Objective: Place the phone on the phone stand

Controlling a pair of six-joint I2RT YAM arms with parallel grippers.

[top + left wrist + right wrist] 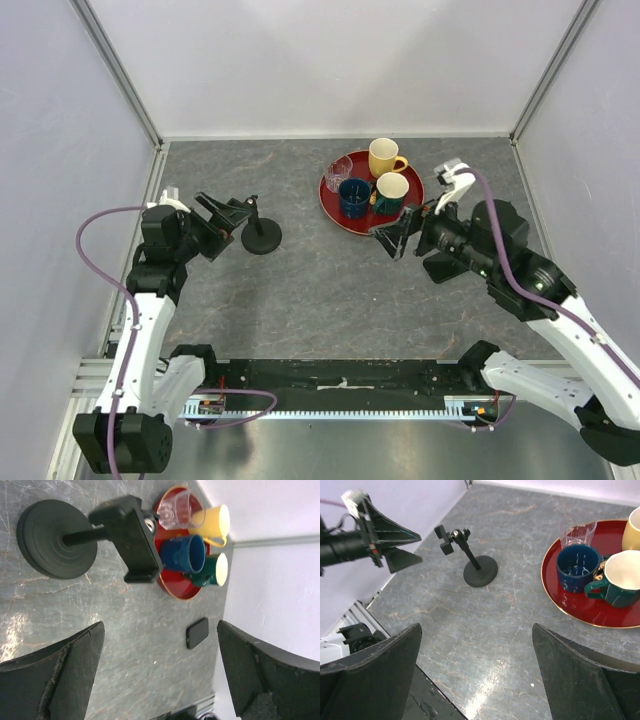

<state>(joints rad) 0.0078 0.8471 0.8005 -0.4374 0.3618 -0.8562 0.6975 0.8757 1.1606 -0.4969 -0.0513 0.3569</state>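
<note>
Here we are with the phone [197,633] lying flat and screen-up on the counter [320,290], just on the near side of the red tray [560,597] and well to the right of the phone stand [262,237]. It shows in the left wrist view and the top view. From above it seems to be only partly hidden under the right arm [540,280], which looks placed to do the fetching. The right jaws are spread wide with nothing between them, hanging over the counter near the tray's near edge. Over on the left, the left arm [150,290] reaches in from the left, its jaws gaping and empty too, just beside the stand's cradle. My guess is they're there to steady the stand or take a handover. The stand sits upright on its round base, cradle free, so nothing is placed yet. Lying that flat, the phone offers only thin edges to pinch, so the pick looks fiddly. Quick count: one phone, one stand, one tray, two arms. On the tray are three mugs, yellow [383,157], blue [353,197] and green [391,190], plus one clear glass [338,169].
</note>
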